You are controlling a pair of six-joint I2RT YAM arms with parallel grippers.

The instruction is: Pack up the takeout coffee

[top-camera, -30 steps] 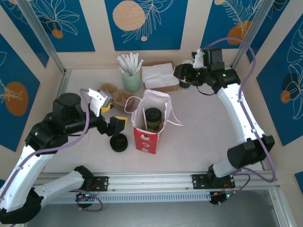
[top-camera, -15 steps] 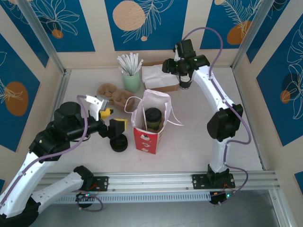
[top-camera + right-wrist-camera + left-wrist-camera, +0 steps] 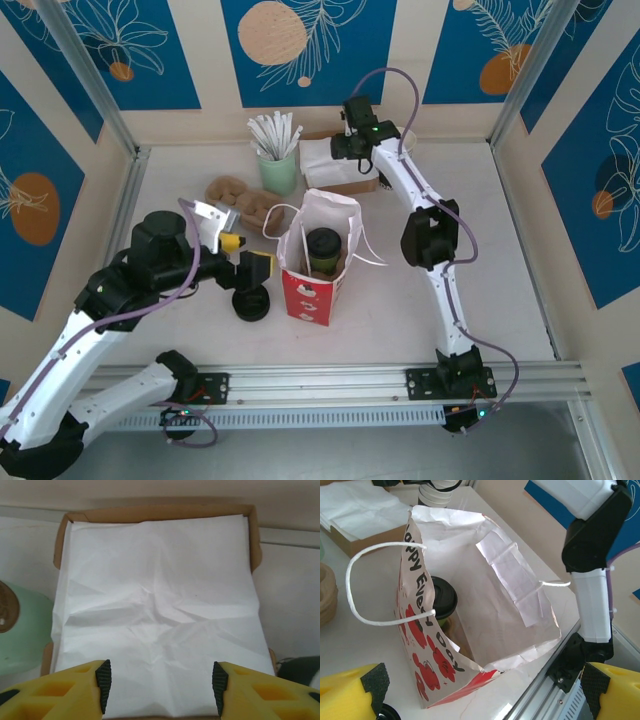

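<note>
- The takeout coffee [image 3: 323, 247] stands upright inside the red bag [image 3: 310, 292], near the middle of the desk [image 3: 440, 310], its black lid showing through the open mouth
- The cup itself looks packed, so the step in hand is probably fetching a napkin to go in with it
- The right end effector [image 3: 160, 687] hovers over the white napkins [image 3: 160, 605] in their cardboard box [image 3: 155, 512], fingers partly spread and pinching nothing
- To do this well, come straight down inside the box, press lightly, and close across a wrinkle so one sheet bunches between the pads rather than several
- Keep both fingers off the box rim, since catching the cardboard would likely drag the whole box
- Lift slowly and check for extra sheets clinging, and give room to the mint-green holder [image 3: 17, 630] just left of the box
- The left end effector [image 3: 482, 690] is spread wide and empty, just beside the bag; whether it touches the paper cannot be told
- It could steady the bag wall, as the paper looks light
- Bring the napkin in over the mouth, clear of the white handle loop [image 3: 357, 580] and the lid
</note>
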